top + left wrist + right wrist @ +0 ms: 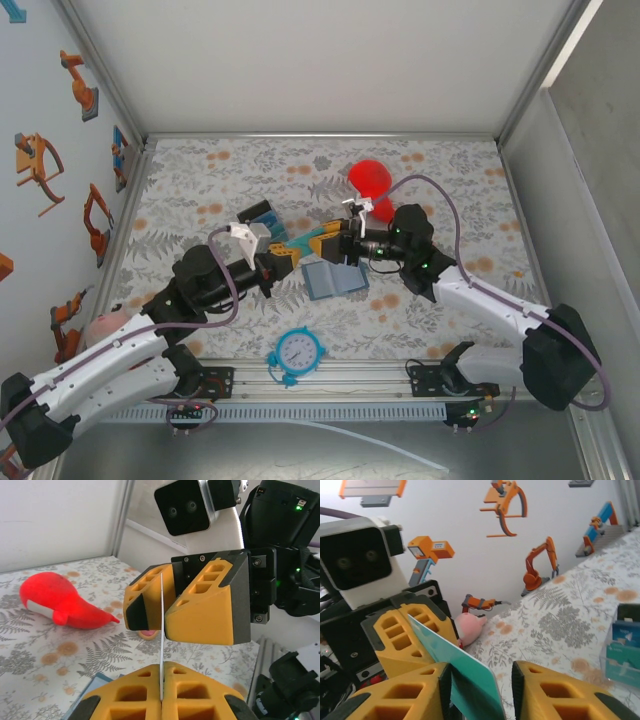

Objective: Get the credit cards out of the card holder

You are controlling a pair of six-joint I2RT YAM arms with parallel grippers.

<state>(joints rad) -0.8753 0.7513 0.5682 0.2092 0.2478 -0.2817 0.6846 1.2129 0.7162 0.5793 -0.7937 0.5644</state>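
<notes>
- My left gripper (290, 253) is clamped on one end of a thin teal plastic card (457, 667), holding it on edge above the middle of the floral-patterned bench (200, 170).
- My right gripper (322, 243) meets it from the opposite side. Its orange fingers (555, 695) straddle the card's free end with the jaws apart, one pad against the card and a sliver of bench showing beside the other.
- The small slate-blue bifold card holder (335, 280) lies spread open on the bench, lighter blue inside. It sits just toward the near edge from both grippers and touches neither.
- My right wrist view shows the card's plain teal face; my left wrist view shows it as a thin pale line, edge on.
- A round light-blue plastic clock (297, 352) sits at the middle of the near edge, its dial marks too small to read.
- A black-and-teal striped rectangular item (258, 213) lies just beyond my left gripper.
- A red soft toy (370, 178) rests toward the far edge, right of the middle; my left wrist view shows a white patch on it.
- A pink soft toy (100, 325) lies at the left edge.
</notes>
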